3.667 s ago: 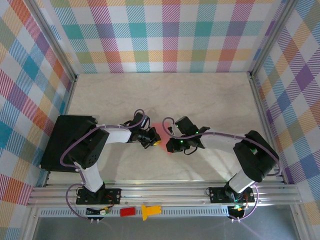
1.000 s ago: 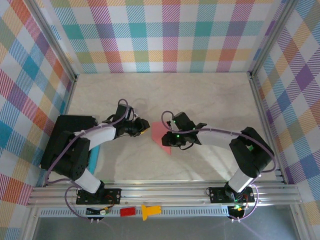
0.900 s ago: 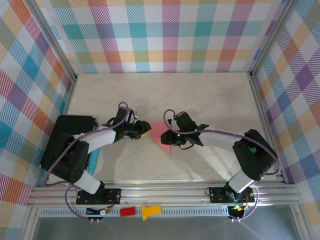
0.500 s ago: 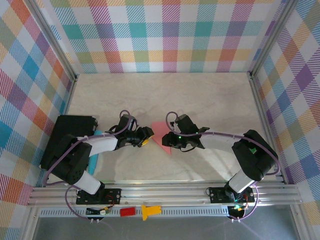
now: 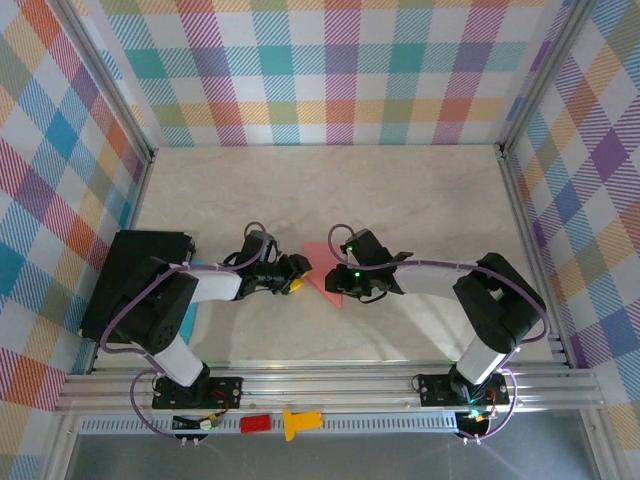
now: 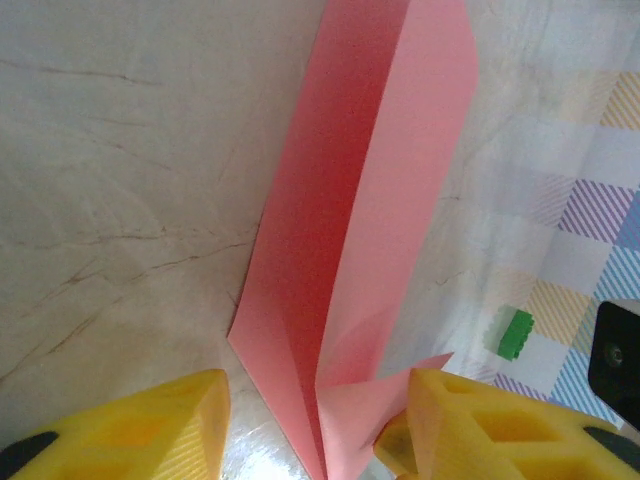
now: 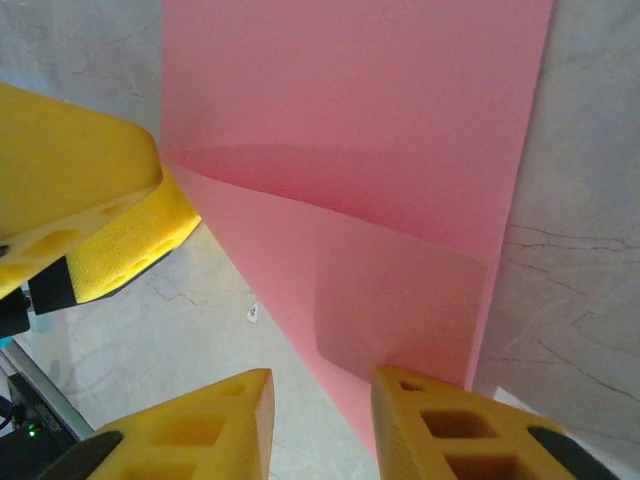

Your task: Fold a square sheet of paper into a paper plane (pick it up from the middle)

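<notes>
The salmon-pink sheet of paper [image 5: 318, 266] lies mid-table, folded along a centre crease into a shape that narrows to a point at its near end. In the left wrist view one half of the paper [image 6: 340, 250] stands up from the crease, and a small flap leans on my right-hand finger. My left gripper [image 5: 297, 272] [image 6: 315, 440] is open at the paper's left side, its jaws either side of the pointed end. My right gripper [image 5: 338, 285] [image 7: 320, 425] is open at the right side, one finger [image 7: 460, 430] over the paper's [image 7: 380, 150] edge and the other over bare table.
A black box [image 5: 130, 285] sits at the table's left edge, with a teal item [image 5: 188, 315] beside it under the left arm. A small red block [image 5: 255, 423] and a yellow piece [image 5: 300, 422] rest on the front rail. Checked walls enclose the table.
My left gripper has drawn off to the left and come back to the paper's left edge, and its jaws have spread wider. The right gripper has stayed at the paper's right side.
</notes>
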